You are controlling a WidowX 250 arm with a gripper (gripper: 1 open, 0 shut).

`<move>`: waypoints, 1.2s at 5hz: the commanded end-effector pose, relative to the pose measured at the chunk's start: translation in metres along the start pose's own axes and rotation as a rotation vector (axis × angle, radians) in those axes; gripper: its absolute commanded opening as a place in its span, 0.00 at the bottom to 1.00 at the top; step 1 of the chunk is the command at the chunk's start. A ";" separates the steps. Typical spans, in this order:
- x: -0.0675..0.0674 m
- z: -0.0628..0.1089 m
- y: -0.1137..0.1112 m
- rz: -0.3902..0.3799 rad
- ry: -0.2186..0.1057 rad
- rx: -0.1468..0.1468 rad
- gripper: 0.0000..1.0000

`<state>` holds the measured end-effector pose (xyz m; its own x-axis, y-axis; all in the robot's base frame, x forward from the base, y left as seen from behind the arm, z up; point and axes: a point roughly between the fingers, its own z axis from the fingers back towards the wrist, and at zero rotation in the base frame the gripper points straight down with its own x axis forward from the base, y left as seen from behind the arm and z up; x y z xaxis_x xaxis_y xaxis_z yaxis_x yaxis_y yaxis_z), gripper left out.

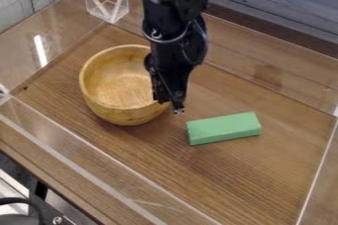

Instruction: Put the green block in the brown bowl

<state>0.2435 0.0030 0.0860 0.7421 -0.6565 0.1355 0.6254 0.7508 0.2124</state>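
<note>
Mint-green block [223, 127] lay flat on the wooden tabletop [251, 185], right of the brown bowl [122, 84] and apart from it. Black gripper [173, 106] pointed steeply downward between bowl and block, just off the bowl's right rim, holding nothing; whether its fingers stood apart could not be told.

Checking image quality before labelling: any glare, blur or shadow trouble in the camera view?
Camera view: soft, even light; green block sharp, with a faint shadow at its base. Brown bowl clear, grain visible. Glare streaks on the clear acrylic walls, upper left. The dark gripper is low-contrast, so the jaws are hard to read.
</note>
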 end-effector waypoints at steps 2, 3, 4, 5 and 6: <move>0.016 -0.001 0.004 -0.124 -0.056 -0.018 1.00; 0.006 -0.017 0.009 -0.172 -0.068 -0.031 1.00; 0.001 -0.032 0.011 -0.226 -0.084 -0.040 1.00; 0.001 -0.032 0.005 -0.240 -0.091 -0.049 1.00; -0.001 -0.031 0.000 -0.244 -0.098 -0.061 1.00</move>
<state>0.2465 0.0062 0.0490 0.5491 -0.8187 0.1679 0.8022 0.5727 0.1688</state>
